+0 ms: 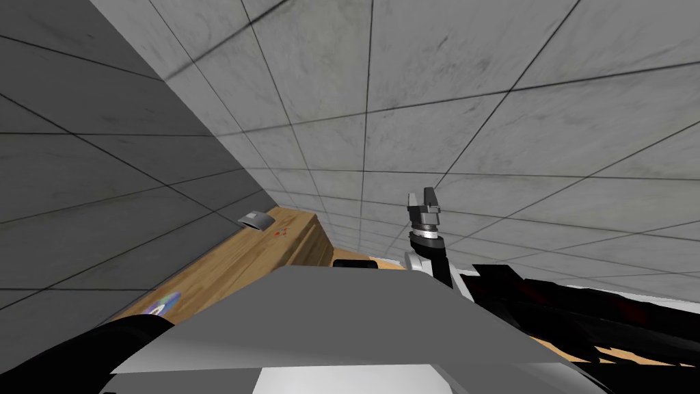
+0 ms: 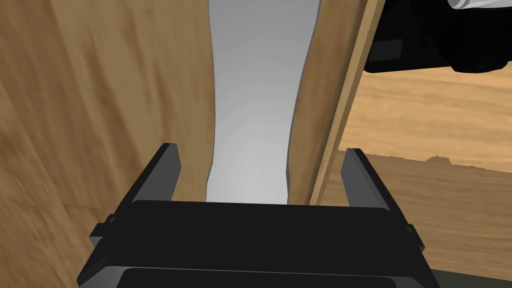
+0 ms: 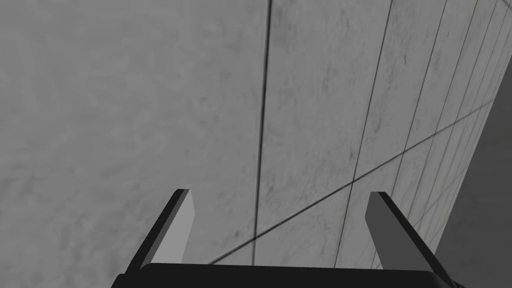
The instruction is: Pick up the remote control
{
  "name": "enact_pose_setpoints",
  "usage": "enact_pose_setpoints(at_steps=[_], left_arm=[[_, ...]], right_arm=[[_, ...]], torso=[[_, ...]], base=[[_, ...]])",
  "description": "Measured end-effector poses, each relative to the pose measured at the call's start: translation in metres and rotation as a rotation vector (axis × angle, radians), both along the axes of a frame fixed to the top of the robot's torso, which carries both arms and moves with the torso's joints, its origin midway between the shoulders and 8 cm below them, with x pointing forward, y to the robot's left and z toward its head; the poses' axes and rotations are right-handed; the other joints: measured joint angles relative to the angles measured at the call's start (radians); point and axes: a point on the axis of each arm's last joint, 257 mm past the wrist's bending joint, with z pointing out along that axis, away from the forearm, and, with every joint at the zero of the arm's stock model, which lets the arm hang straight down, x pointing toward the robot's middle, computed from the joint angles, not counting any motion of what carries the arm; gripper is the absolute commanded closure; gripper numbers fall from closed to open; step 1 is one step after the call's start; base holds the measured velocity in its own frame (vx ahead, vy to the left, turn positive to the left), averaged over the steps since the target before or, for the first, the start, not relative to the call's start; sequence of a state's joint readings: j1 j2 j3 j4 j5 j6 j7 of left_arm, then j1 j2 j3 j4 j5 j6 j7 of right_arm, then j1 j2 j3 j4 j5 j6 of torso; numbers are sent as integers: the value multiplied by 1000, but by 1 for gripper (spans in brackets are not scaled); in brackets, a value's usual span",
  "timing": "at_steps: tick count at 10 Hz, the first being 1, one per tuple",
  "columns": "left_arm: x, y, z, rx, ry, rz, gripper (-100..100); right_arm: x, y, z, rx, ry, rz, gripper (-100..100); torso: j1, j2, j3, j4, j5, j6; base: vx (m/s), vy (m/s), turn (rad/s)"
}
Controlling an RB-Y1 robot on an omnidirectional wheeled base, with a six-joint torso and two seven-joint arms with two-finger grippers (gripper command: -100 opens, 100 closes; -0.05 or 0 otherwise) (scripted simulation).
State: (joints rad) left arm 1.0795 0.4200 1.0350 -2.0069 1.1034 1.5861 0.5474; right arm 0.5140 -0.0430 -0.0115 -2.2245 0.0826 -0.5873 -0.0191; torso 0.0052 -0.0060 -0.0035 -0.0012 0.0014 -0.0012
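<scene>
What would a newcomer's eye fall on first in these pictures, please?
The right gripper, raised open against the grey tiled wall. Then the wooden top at my left, with a small grey object near the wall. The left gripper stands open by wood panels.

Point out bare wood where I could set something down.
Bare: the wooden top between the grey object at its far end and the shiny disc nearer me. Crowded: to the right, black shapes cover most of the wood. The open right pincer stands raised before the tiled wall.
</scene>
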Motion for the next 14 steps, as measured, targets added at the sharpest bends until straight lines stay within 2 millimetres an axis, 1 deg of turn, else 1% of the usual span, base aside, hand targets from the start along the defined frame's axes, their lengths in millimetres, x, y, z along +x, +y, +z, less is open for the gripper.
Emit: enact_pose_setpoints(at_steps=[2, 3, 4, 7, 8, 12, 13, 14], left_arm=[[-6, -9, -3, -40, 19, 26, -100], [-7, -10, -3, -44, 21, 28, 0], [-7, -10, -3, -44, 21, 28, -100], [-7, -6, -22, -45, 19, 34, -100], [-7, -6, -22, -44, 19, 33, 100], [-7, -6, -22, -46, 19, 32, 100], [-7, -6, -22, -46, 19, 33, 0], [-7, -6, -22, -46, 19, 33, 100]], right_arm=[[0, 0, 0, 0, 0, 0, 0], [0, 0, 0, 0, 0, 0, 0], [0, 0, 0, 0, 0, 0, 0], [0, 0, 0, 0, 0, 0, 0], [0, 0, 0, 0, 0, 0, 0], [0, 0, 0, 0, 0, 0, 0], [0, 0, 0, 0, 0, 0, 0], [0, 0, 0, 0, 0, 0, 0]], torso=[[-3, 2, 1, 0, -1, 0], [-5, 4, 2, 1, -1, 0], [-6, 5, 3, 1, -1, -1], [-7, 6, 4, 2, -2, -1], [-7, 6, 4, 1, -2, -1], [-6, 6, 3, 1, -2, -1], [-6, 6, 3, 1, -2, -1], [-6, 6, 3, 1, -2, -1]], base=[[36, 26, -54], [0, 0, 0], [-1, -4, -22], [-7, -9, -14], [0, 0, 0], [0, 0, 0], [0, 0, 0], [7, 5, 27]])
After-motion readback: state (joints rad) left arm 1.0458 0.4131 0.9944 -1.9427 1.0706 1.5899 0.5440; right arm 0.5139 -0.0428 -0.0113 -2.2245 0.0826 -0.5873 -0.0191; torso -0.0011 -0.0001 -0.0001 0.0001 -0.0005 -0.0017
